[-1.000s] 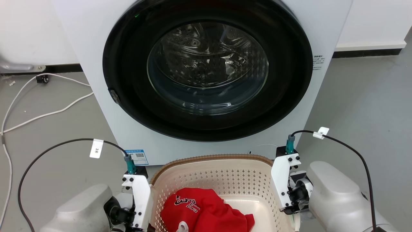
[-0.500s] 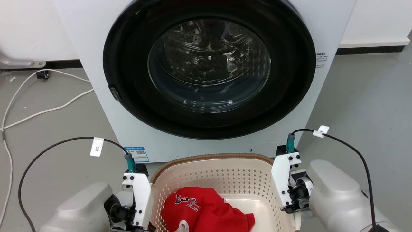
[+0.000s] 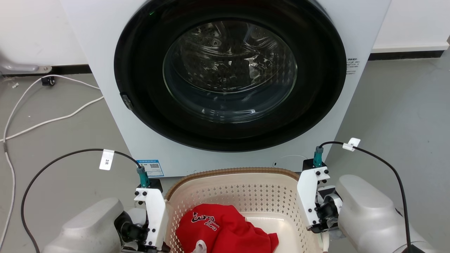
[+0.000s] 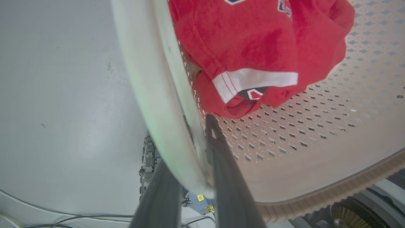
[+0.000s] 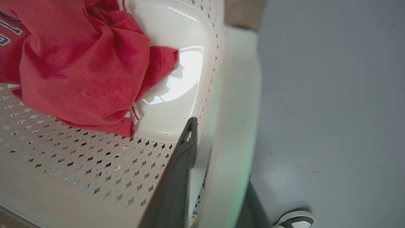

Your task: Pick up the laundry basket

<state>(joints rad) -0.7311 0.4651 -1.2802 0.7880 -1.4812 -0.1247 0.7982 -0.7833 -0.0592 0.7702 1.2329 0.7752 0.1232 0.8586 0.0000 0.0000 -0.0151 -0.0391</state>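
The laundry basket [image 3: 228,173], cream and perforated with a brown woven rim, sits low in the head view between my two wrists. A red shirt [image 3: 225,228] lies inside it. In the left wrist view my left gripper [image 4: 190,152] straddles the basket's white side handle [image 4: 148,82], one finger inside the wall and one outside, shut on it. My right gripper [image 5: 218,164] clamps the opposite white handle [image 5: 234,95] the same way. The red shirt [image 5: 79,69] lies near its inner finger.
A white washing machine [image 3: 105,105] with a closed round glass door [image 3: 228,70] stands just beyond the basket. White cables [image 3: 52,123] trail on the grey floor at left. A person's shoe [image 5: 294,218] rests on the floor beside the right handle.
The whole head picture has shifted slightly, with the washing machine a little higher in it. Both grippers keep the same hold on the basket's sides.
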